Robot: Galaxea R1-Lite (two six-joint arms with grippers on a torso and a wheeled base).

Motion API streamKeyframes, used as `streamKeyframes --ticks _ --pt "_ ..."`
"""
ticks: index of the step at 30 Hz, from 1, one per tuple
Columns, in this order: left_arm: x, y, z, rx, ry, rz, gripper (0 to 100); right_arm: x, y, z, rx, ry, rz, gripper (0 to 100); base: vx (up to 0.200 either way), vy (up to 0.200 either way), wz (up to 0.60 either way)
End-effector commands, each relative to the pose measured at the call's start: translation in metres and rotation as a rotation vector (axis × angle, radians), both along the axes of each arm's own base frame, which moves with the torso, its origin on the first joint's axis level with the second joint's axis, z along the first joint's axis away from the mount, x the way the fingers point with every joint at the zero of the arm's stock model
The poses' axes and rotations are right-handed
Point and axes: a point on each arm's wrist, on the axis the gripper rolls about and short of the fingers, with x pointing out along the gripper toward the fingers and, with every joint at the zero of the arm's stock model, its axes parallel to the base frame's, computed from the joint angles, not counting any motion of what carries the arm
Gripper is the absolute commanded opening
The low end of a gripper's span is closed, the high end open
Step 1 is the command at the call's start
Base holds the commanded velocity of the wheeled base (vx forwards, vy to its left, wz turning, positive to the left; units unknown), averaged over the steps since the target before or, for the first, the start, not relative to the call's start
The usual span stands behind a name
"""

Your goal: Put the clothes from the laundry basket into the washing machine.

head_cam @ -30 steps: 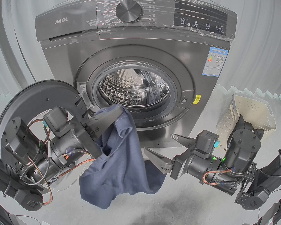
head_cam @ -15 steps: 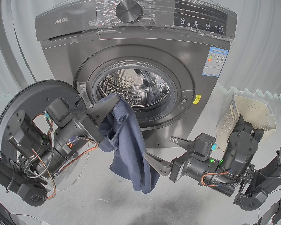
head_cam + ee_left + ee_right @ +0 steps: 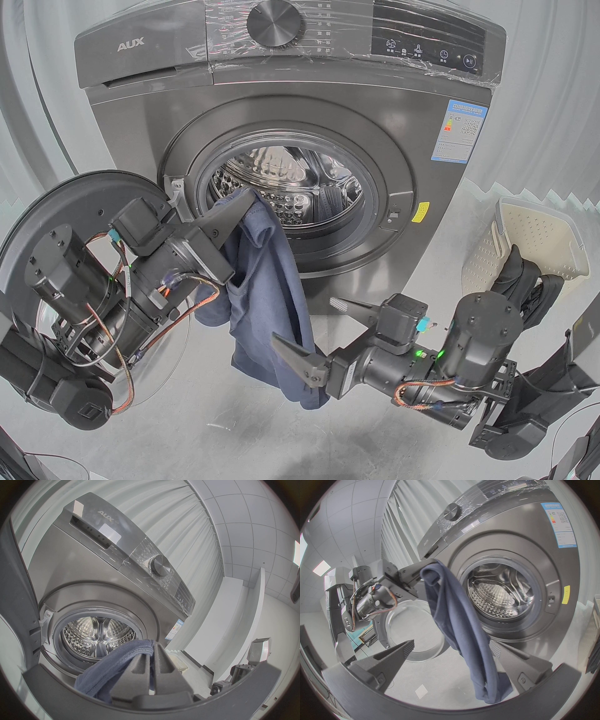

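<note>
Right hand: fingers spread wide, near the hanging lower end of the navy fabric garment. Left hand: clamped on the garment's top fold, at the lower left rim of the perforated steel drum. Washing machine: grey metal, blue-white label. Laundry basket: cream perforated plastic, on the floor, holding dark clothes.

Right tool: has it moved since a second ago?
Yes. In the head view the right tool, open, shifted leftward, away from the laundry basket and toward the hanging blue garment.
</note>
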Motion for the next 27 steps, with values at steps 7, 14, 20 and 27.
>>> streamKeyframes --ticks 7,14,20,27 --pt "0.011 0.001 -0.002 -0.001 0.005 0.029 0 0.0 0.048 -0.022 0.018 -0.013 0.101 100 0.0 0.0 0.0" --pt "0.013 0.004 -0.001 -0.005 0.0 0.045 0 0.017 0.066 -0.032 0.033 -0.027 0.106 100 0.0 0.0 0.0" --pt "0.013 0.004 0.0 -0.006 -0.001 0.043 0 0.038 0.075 -0.033 0.041 -0.074 0.072 100 0.0 0.0 0.0" --pt "0.012 0.004 0.0 -0.006 -0.002 0.042 0 0.047 0.077 -0.028 0.059 -0.091 0.069 100 0.0 0.0 0.0"
